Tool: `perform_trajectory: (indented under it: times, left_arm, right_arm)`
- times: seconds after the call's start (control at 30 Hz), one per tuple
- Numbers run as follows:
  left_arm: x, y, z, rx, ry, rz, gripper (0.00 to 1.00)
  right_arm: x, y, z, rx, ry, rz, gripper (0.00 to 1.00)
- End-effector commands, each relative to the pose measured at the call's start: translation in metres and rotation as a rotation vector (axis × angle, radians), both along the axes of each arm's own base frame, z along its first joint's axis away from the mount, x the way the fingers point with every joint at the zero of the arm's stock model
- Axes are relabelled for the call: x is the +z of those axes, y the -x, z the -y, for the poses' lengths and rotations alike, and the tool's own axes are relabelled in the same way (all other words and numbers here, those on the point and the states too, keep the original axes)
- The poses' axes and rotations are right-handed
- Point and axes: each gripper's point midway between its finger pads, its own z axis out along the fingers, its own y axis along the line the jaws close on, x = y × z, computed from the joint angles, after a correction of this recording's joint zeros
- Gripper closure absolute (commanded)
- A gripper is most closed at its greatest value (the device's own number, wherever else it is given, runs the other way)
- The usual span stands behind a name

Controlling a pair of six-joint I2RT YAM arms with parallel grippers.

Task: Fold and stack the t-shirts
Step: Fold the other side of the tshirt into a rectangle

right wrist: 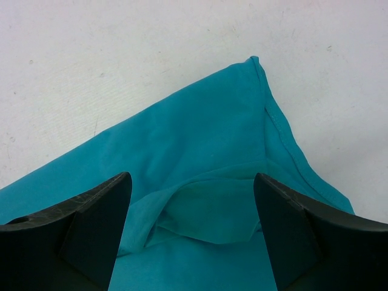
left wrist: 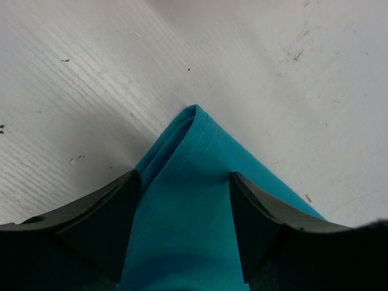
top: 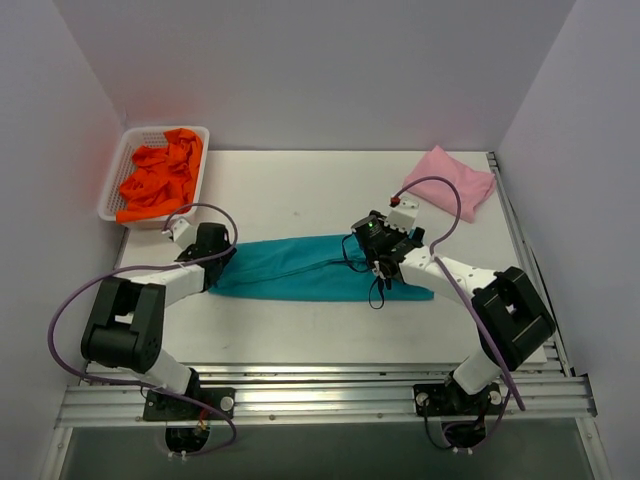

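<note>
White scuffed tabletop bears a smooth teal t-shirt folded into a long band; your left gripper straddles its stitched corner, jaws parted, your right gripper gapes wide above rumpled cloth.

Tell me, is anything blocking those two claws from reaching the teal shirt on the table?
Nothing visible does. The left gripper and right gripper sit right at the teal shirt, one at each end, jaws open over bare cloth. The pink shirt and basket lie well away.

Plain pale walls around a white table, metal rails along its near edge.
</note>
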Motion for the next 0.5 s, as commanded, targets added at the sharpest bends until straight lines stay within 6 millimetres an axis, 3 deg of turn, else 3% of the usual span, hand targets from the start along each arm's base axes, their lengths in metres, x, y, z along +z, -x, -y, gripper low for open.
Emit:
perform_trajectory:
  times: [0.0, 0.17, 0.3, 0.47]
  left_arm:
    - [0.021, -0.026, 0.005, 0.008, 0.017, 0.082, 0.32]
    - [0.019, -0.035, 0.006, 0.007, 0.013, 0.083, 0.43]
    - [0.018, -0.043, 0.007, 0.007, 0.018, 0.085, 0.58]
    - [0.018, -0.057, 0.01, 0.002, 0.024, 0.088, 0.64]
  right_arm:
    - [0.001, -0.005, 0.007, -0.027, 0.023, 0.021, 0.23]
    - [-0.008, -0.01, 0.007, -0.023, 0.031, 0.006, 0.23]
    - [-0.014, -0.015, 0.006, -0.014, 0.032, -0.005, 0.25]
    - [-0.025, -0.022, 0.007, -0.01, 0.036, -0.025, 0.27]
